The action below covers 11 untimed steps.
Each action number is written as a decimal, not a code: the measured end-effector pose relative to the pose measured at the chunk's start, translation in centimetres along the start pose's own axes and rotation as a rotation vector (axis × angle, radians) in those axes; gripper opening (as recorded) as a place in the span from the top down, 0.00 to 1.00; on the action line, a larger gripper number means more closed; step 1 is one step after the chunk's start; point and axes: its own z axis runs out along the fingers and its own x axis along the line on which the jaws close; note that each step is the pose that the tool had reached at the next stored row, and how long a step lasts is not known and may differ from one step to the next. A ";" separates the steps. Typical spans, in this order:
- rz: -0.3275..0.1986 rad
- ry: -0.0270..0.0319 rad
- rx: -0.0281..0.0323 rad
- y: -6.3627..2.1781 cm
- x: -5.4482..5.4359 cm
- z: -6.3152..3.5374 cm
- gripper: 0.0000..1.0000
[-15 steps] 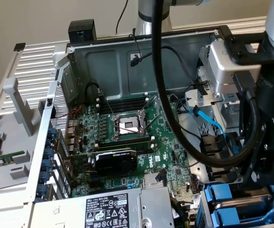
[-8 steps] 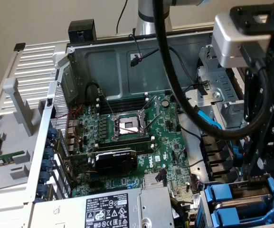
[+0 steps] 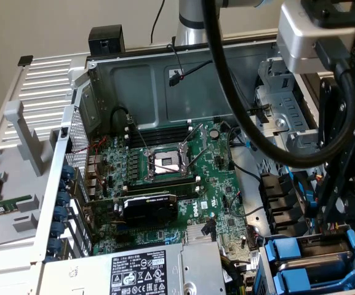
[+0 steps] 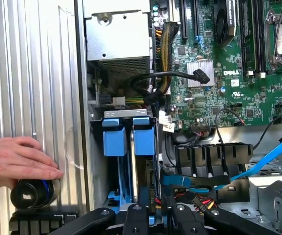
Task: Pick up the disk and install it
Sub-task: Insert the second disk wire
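Observation:
The disk (image 4: 144, 142) stands on edge in the drive bay at the case's corner, its blue carrier tab facing the motherboard. A second blue-framed drive (image 4: 115, 139) sits in the slot right beside it. My gripper (image 4: 153, 215) is near the bay, but its black fingers (image 4: 133, 218) are not around the disk. In the exterior view the gripper (image 3: 342, 228) hangs low over the blue carriers (image 3: 288, 253) at the exterior view's lower right.
A person's hand (image 4: 18, 161) rests on the ribbed grey panel (image 4: 33, 73) beside the bay, next to a dark cylinder (image 4: 31, 193). The power-supply box (image 3: 159, 270), the green motherboard (image 3: 165, 178), a blue flat cable (image 4: 272, 152) and thick black arm cables (image 3: 239, 110) crowd the case.

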 end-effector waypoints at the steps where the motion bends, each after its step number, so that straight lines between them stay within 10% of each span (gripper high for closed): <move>1: 0.000 -0.0001 0.0000 0.00 0.0 0.00 0.75; 11: 0.000 -0.0005 -0.0001 0.00 0.0 -0.02 0.75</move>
